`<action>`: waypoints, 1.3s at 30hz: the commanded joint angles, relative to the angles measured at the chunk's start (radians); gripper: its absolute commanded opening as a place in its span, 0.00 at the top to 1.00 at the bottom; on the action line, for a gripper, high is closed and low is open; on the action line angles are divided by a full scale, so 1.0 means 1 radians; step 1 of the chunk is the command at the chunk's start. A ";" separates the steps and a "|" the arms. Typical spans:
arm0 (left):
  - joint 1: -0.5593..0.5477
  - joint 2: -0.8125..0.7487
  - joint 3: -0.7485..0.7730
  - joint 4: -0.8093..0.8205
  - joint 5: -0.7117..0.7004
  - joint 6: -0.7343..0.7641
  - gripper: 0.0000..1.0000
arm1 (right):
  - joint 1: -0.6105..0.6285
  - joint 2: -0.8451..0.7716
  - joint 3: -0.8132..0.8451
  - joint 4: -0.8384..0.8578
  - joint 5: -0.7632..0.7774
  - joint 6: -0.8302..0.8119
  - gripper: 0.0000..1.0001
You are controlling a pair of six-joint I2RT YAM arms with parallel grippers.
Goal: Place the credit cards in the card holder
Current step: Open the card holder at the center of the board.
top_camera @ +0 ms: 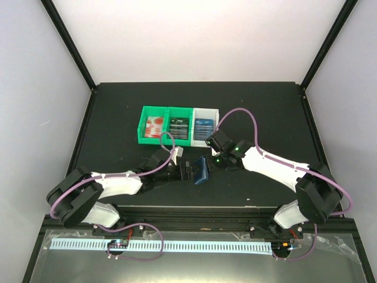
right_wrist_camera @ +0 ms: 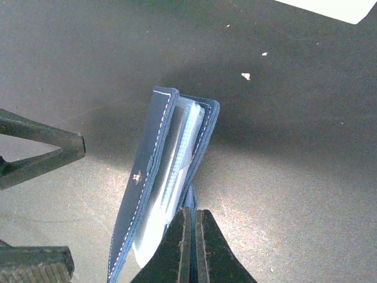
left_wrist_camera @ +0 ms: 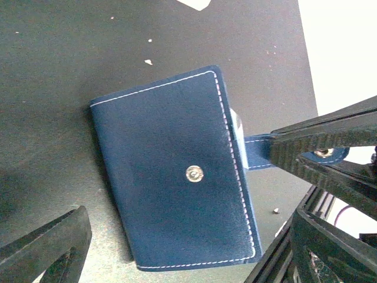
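The card holder (top_camera: 200,171), a dark blue wallet with a snap, is held off the black table between the two arms and slightly ajar. My right gripper (right_wrist_camera: 192,236) is shut on its snap tab (left_wrist_camera: 256,152). The paler inner sleeves (right_wrist_camera: 177,171) show in the right wrist view. My left gripper (left_wrist_camera: 182,253) is open, its fingers (left_wrist_camera: 47,247) to the left of the wallet (left_wrist_camera: 177,171) without touching it. The credit cards lie in the bin at the back: red-and-white (top_camera: 155,125), dark (top_camera: 178,127) and blue (top_camera: 204,127).
The green-and-white three-compartment bin (top_camera: 142,139) stands behind the grippers at mid-table. Black frame posts rise at the table's back corners. A few small white crumbs (right_wrist_camera: 245,75) lie on the mat.
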 commanded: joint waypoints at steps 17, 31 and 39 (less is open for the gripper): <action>0.009 0.049 0.158 -0.276 -0.016 0.167 0.01 | -0.005 -0.041 0.014 0.033 -0.034 -0.008 0.99; 0.009 0.092 0.201 -0.380 -0.077 0.168 0.04 | -0.005 -0.042 0.003 0.037 -0.017 -0.007 0.99; 0.009 0.123 0.238 -0.453 -0.113 0.171 0.09 | -0.005 -0.030 -0.002 0.035 0.011 -0.008 0.99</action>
